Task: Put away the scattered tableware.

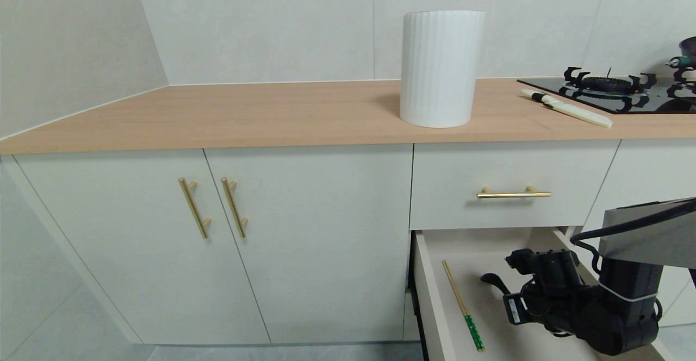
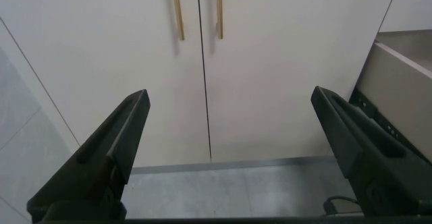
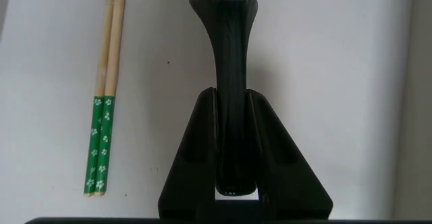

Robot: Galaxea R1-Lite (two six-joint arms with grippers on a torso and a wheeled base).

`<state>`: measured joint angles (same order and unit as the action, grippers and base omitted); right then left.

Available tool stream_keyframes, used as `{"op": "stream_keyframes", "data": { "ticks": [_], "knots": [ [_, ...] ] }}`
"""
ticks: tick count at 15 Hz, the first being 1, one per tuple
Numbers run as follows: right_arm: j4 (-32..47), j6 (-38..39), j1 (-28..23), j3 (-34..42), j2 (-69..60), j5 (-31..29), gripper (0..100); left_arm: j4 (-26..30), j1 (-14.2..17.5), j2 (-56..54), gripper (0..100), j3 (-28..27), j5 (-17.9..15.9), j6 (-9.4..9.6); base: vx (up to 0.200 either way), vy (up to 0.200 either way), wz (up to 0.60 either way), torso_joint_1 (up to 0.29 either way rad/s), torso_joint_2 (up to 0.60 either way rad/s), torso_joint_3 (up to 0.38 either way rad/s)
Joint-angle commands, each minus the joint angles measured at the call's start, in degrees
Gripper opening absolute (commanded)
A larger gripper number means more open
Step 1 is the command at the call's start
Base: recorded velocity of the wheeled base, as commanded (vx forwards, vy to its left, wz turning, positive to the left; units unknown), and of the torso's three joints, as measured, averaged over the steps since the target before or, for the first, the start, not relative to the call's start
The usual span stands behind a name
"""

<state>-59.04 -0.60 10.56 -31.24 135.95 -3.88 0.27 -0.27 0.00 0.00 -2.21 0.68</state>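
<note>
Right wrist view: the right pincer (image 3: 231, 94) is pinching a glossy black spoon (image 3: 227, 21), green-ended wooden chopsticks (image 3: 108, 82) lying just beside it; the left pincer (image 2: 229, 116) is gaping wide.

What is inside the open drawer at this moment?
A pair of chopsticks with green ends lies on the drawer floor. Beside them, a black spoon sits in the right gripper, jaws shut on it. The floor beneath the gripper is bare.
</note>
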Motion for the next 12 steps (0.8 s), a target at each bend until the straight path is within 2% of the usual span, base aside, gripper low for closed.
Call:
{"op": "stream_keyframes", "data": {
  "ticks": [1,3,4,9,12],
  "knots": [
    [0.0,0.0,0.0,-0.4,1.1,0.0,0,0.0,0.0,0.0,100,0.0,0.0,0.02,0.000,0.000,0.00,0.000,0.00,0.000],
    [0.2,0.0,-0.2,-1.0,1.2,0.0,0,0.0,0.0,0.0,100,0.0,0.0,0.02,0.000,0.000,0.00,0.000,0.00,0.000],
    [0.2,0.0,-0.4,-1.1,1.2,0.0,100,0.0,0.0,0.0,100,0.0,0.0,0.02,0.000,0.000,0.00,0.000,0.00,0.000],
    [0.0,0.5,-0.8,-0.7,0.8,0.0,100,0.0,0.0,0.0,100,0.0,0.0,0.02,0.000,0.000,0.00,0.000,0.00,0.000],
    [-0.3,1.9,-0.9,2.2,-3.9,0.0,100,0.0,0.0,0.0,100,0.0,0.0,0.02,0.000,0.000,0.00,0.000,0.00,0.000]
  ]
}}
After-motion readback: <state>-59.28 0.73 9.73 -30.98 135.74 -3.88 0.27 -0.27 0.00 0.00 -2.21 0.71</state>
